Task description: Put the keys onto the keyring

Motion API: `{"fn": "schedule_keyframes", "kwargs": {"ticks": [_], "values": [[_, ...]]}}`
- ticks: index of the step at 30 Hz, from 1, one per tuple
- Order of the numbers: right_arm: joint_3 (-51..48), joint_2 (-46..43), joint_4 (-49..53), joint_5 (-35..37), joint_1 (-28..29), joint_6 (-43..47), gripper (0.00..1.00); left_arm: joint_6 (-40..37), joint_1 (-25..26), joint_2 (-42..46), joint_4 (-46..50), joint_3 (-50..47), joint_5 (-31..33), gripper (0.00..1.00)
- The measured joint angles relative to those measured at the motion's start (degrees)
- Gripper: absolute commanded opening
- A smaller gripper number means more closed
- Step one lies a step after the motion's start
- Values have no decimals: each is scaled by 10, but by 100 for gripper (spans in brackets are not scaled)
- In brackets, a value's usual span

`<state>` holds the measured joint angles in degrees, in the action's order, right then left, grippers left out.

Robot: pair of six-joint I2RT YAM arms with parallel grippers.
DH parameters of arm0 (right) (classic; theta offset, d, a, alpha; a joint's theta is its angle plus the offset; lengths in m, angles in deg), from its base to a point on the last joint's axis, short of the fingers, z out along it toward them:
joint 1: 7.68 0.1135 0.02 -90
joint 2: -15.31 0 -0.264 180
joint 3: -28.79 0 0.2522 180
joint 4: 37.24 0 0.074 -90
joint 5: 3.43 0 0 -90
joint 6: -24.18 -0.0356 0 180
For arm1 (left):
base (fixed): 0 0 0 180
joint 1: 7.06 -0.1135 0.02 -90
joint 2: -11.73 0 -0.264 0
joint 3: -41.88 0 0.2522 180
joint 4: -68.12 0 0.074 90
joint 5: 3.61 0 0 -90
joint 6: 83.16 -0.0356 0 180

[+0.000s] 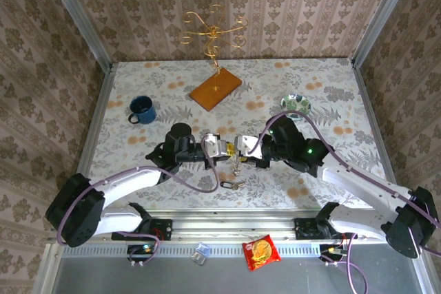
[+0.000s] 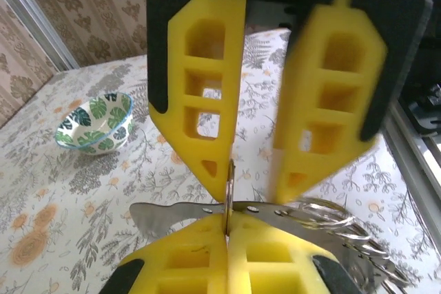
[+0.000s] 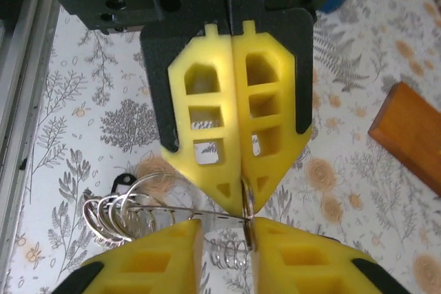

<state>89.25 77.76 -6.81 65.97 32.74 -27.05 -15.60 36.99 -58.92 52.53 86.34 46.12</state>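
Observation:
My left gripper [image 1: 226, 151] [image 2: 227, 228] is shut on the thin silvery keyring [image 2: 229, 184] [image 3: 248, 215], seen edge-on between its yellow pads, above the table's near middle. My right gripper [image 1: 241, 148] [image 3: 226, 228] faces it tip to tip, its jaws apart, with the ring's edge against one finger [image 3: 275, 253]. A flat metal strip [image 2: 165, 215] crosses between the two grippers and carries a bunch of small wire rings [image 3: 110, 213]. One key with a dark head [image 1: 229, 185] lies on the table just in front of the grippers. I cannot make out the green-headed key.
A blue mug [image 1: 141, 109] stands at the left. A wooden base [image 1: 215, 89] with a gold wire stand [image 1: 212, 29] is at the back middle. A green-patterned bowl [image 1: 295, 105] sits at the right. A snack packet [image 1: 260, 251] lies on the front rail.

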Motion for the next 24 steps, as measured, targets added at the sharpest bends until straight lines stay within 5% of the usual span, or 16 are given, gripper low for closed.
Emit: {"fn": "schedule_keyframes", "kwargs": {"ticks": [15,24], "values": [[-106,-58,-154,-55,-30,-90,25,70,0,-29,-128,-24,-19,0],[-112,-86,-147,11,-30,-101,26,74,0,-29,-137,-26,-19,0]]}}
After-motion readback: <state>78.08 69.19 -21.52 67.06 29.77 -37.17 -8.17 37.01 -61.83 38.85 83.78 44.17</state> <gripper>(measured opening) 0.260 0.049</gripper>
